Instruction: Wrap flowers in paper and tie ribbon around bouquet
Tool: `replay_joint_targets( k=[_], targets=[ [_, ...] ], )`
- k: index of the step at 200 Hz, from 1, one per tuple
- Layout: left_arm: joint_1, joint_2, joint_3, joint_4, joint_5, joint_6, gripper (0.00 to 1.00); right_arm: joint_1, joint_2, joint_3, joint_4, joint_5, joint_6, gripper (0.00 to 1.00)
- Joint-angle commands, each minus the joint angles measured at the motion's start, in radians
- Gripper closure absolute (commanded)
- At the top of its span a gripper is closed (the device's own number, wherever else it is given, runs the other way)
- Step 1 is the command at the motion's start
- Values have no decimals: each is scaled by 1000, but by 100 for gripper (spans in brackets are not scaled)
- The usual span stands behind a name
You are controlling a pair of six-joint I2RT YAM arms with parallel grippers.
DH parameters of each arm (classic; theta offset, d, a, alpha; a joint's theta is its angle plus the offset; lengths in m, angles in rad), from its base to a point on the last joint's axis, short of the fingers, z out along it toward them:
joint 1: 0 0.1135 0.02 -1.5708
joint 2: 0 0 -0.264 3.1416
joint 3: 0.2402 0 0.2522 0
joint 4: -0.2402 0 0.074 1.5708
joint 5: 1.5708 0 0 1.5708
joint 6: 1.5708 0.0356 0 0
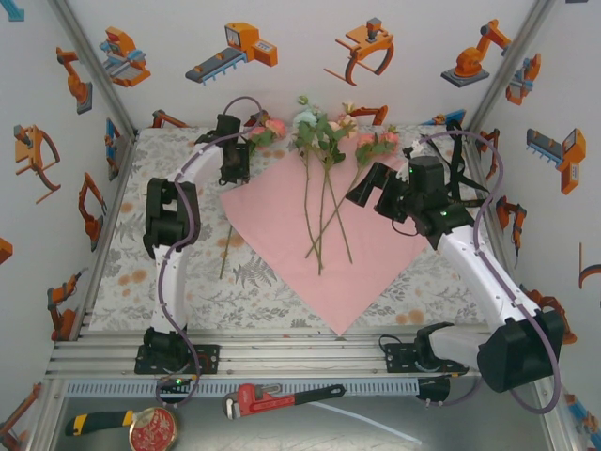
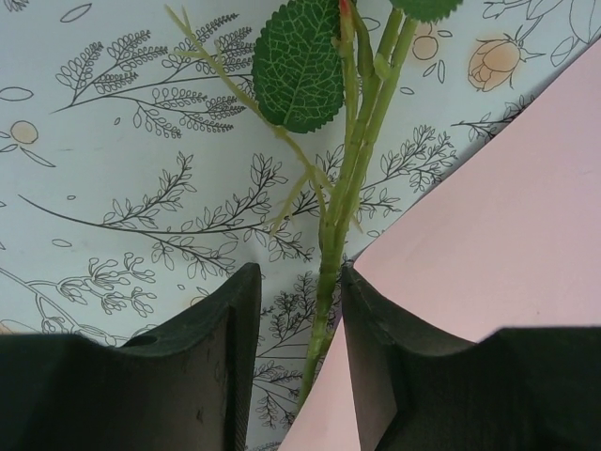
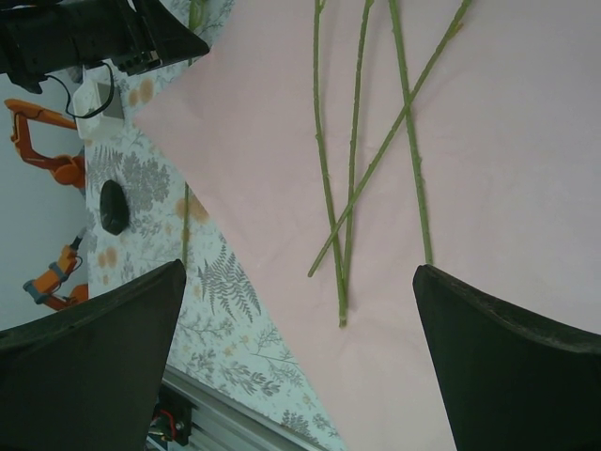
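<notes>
Near edge, bottom of the top view: a pipe wrench (image 1: 282, 397) lies on the metal ledge, not part of this job.

The paper (image 1: 282, 216) lies pink side up, set as a diamond at the centre of the tabletop (image 1: 122, 282), its near corner pointing toward the arm bases. Most of the flowers (image 1: 324, 146) lie on it, stems crossing toward the near corner and blooms past the far corner.

One stray stem (image 1: 225, 249) lies off the sheet, just beside its left edge.

Left claw (image 1: 233, 177): the left wrist view shows it partly open (image 2: 299, 282) and straddling the stray stem (image 2: 327, 282), just below a serrated leaf (image 2: 300, 66). The stem runs through the gap close to the right-hand finger (image 2: 376, 348). No squeeze is evident, so I read it as not yet gripped.

Right claw (image 1: 357, 194): spread wide and empty (image 3: 299, 272), hovering over the stems on the sheet at centre right.

Judged step: gather the stray stem onto the paper. To do it well:
- centre the stem in the gap before closing, so it is not pushed sideways
- close on bare stem, clear of the leaf and the paper edge
- lift straight up, then lay it alongside the other stems, bloom to the far side
- keep the right claw clear of the drop.
</notes>
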Motion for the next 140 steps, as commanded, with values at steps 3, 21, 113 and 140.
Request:
replay_joint_targets(
  k=[3,21,113,140],
  targets=[
    [1,25,30,-19,31,-5,62,5,5,37,59,14,-32,3],
    [3,31,29,-15,33,-1,68,5,12,47,79,18,-31,3],
    [37,-25,118,-44,60,106,97,5,23,75,159,14,14,3],
    [44,-72,140,-57,55,164,97,5,16,58,185,9,37,3]
  ],
)
